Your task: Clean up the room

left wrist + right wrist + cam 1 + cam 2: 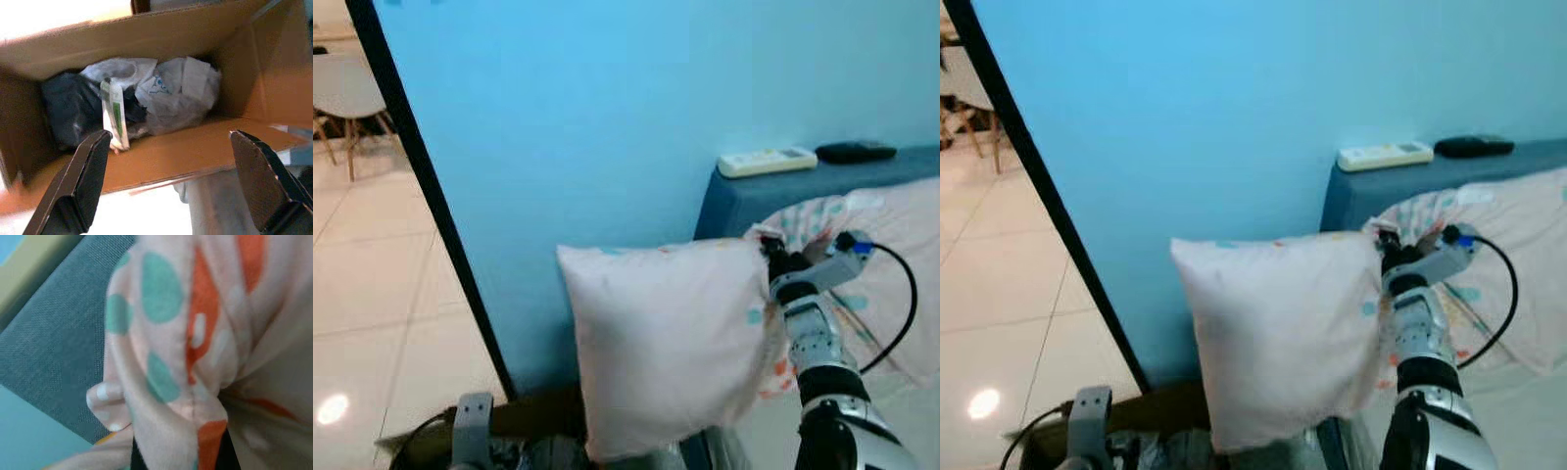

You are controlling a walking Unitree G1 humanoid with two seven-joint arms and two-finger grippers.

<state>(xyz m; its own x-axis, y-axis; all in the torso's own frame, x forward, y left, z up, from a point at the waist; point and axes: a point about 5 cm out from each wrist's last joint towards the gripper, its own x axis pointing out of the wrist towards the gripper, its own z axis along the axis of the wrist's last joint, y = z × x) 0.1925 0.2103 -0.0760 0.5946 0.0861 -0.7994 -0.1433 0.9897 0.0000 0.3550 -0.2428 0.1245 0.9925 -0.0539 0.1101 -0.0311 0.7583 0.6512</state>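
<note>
Nearest the head camera, a pale pillow (pixel 666 343) is held up in the air by the right end effector (pixel 771 257), whose fingers are pinched on the pillow's upper right corner, where dotted fabric is seen bunched in the right wrist view. From that corner the pillow hangs with its top edge roughly level and its lower edge tilted. Behind it a blue wall (pixel 607 127) is seen, with a dark door frame (pixel 431 186) slanting at its left edge and open tiled floor (pixel 372 284) beyond. To the right a bed (pixel 744 201) in a grey-blue cover carries a patterned blanket (pixel 891 225), a white remote (pixel 767 161) and a dark object (pixel 855 151). Below, the left end effector (pixel 168 161) is held spread wide over an open cardboard box (pixel 161 156) holding crumpled bags and wrappers.
</note>
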